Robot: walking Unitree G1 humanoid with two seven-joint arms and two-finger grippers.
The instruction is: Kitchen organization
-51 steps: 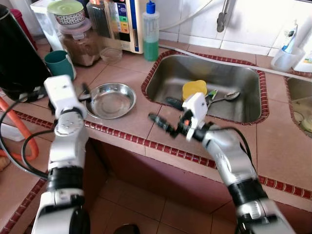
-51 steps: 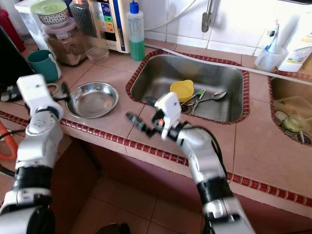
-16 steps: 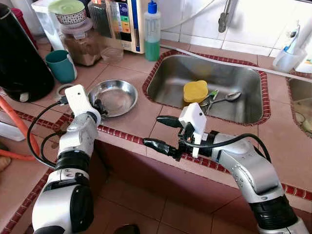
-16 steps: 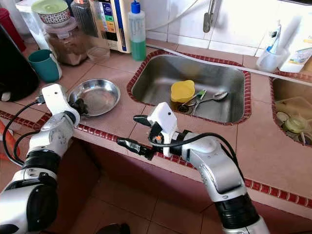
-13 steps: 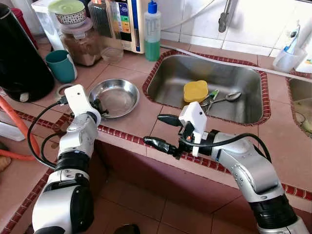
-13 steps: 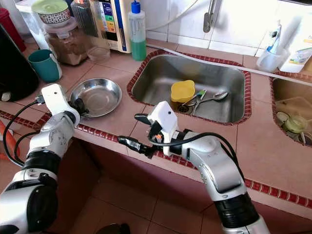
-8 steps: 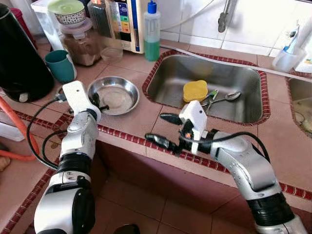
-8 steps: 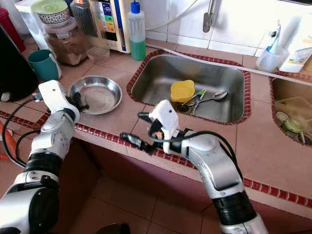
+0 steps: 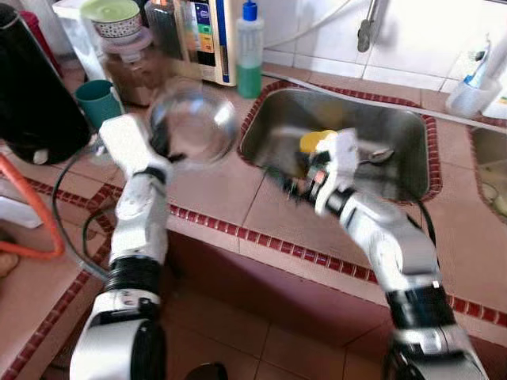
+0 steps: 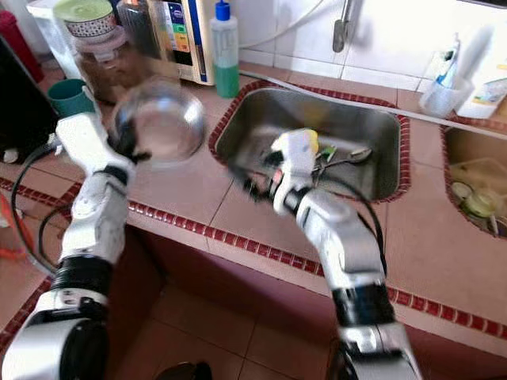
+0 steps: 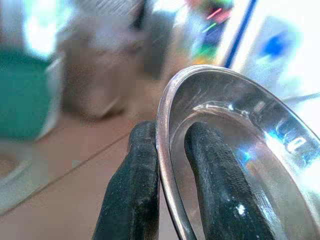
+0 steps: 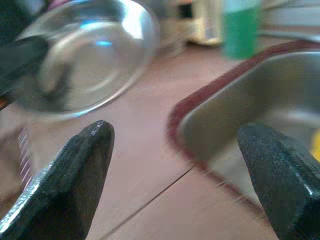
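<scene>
Gripping steel bowl [image 9: 192,121], left end effector [image 11: 167,165]

No text, brand, number or sign can be read. The cream appliance [image 9: 207,39] at the back of the counter carries a blue front panel with small coloured label patches, but they are too small and blurred to read. The white tube [image 9: 476,65] in the holder right of the sink bears markings that are equally illegible.
</scene>
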